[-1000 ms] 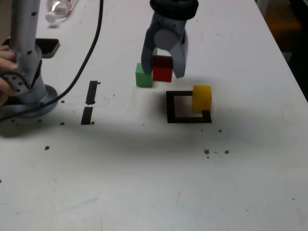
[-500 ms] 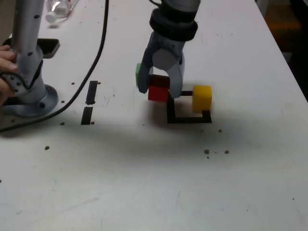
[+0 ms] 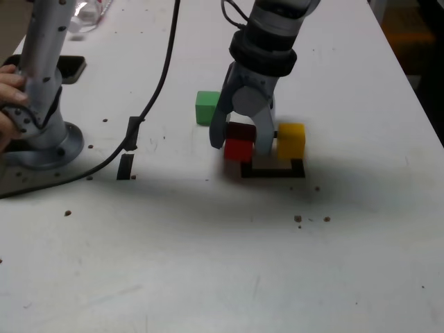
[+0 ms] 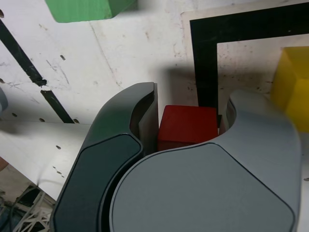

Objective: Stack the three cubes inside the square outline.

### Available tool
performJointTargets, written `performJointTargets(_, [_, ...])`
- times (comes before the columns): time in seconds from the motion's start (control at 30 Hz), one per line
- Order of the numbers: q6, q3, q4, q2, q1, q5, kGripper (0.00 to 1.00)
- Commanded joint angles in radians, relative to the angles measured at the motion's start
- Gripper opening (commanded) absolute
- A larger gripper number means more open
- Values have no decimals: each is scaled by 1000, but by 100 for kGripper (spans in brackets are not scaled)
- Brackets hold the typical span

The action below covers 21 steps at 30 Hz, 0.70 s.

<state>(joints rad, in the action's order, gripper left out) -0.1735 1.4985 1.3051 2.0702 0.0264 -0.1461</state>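
My gripper (image 3: 241, 144) is shut on the red cube (image 3: 238, 146), holding it over the left edge of the square outline (image 3: 272, 171) as the exterior view shows it. In the wrist view the red cube (image 4: 187, 125) sits clamped between both fingers, above the outline's black tape (image 4: 204, 67). The yellow cube (image 3: 291, 141) stands on the outline's right side in the exterior view, beside the gripper; the wrist view shows the yellow cube (image 4: 292, 87) too. The green cube (image 3: 207, 107) rests on the table behind and to the exterior view's left of the gripper, and the green cube (image 4: 87, 8) also shows in the wrist view.
The arm's base (image 3: 38, 142) stands at the exterior view's left, with a person's hand (image 3: 10, 87) on it. A black cable (image 3: 156, 90) trails across the table past two short black tape strips (image 3: 129, 148). A dark object (image 3: 69, 66) and a plastic bottle (image 3: 87, 14) lie at the far left.
The gripper has carried the red cube from beside the green cube toward the camera and to the exterior view's right, to the outline's left edge. The green and yellow cubes have stayed put.
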Motion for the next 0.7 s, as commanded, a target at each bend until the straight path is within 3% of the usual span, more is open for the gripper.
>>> performJointTargets(0.0, [1, 10, 0, 13, 1, -3, 23])
performJointTargets(0.4, [-4, 53, -36, 46, 1, 9, 23])
performJointTargets(0.67, [-9, 62, -78, 50, 1, 53, 24])
